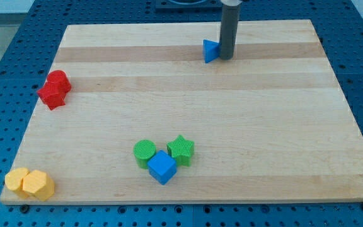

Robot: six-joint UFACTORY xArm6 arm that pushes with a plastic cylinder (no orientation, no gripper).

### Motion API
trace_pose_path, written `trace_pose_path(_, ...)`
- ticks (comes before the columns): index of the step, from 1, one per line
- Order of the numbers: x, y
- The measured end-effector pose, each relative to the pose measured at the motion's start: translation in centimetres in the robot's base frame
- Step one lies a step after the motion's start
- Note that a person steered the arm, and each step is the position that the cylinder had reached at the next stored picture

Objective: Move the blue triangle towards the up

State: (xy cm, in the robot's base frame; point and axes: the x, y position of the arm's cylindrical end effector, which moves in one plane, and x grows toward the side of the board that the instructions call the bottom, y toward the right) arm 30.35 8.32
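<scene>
Tip: my tip (226, 58) is a bare rod end with no jaws to open or close; it holds nothing and can only push.
Blue triangle: the blue triangle (211, 52) sits just to the view's left of my tip, and the two look to be touching, though the rod hides that edge, so I cannot be sure.
Board: the wooden board (282, 126) runs on only a little way above my tip, so room upward is short.
Handling: I judge the triangle light, rigid and quick to slide on smooth wood; a slanted face would likely make it spin off an off-centre push.
Contact spot: best taken on its lower face, mid-width, with my tip below it rather than beside it.
Others: the green cylinder (145, 152), green star (181, 149) and blue cube (162, 167) lie well below and left of my tip.
Far left: red blocks (55, 90) and yellow blocks (29, 183), well apart.
</scene>
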Motion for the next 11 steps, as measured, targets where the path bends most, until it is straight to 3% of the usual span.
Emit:
trace_pose_path(2, 2.9, -6.6)
trace_pose_path(3, 2.0, -9.9)
trace_pose_path(5, -0.7, -1.7)
trace_pose_path(8, 0.9, -0.3)
trace_pose_path(10, -2.3, 8.8)
trace_pose_path(11, -1.4, 7.9)
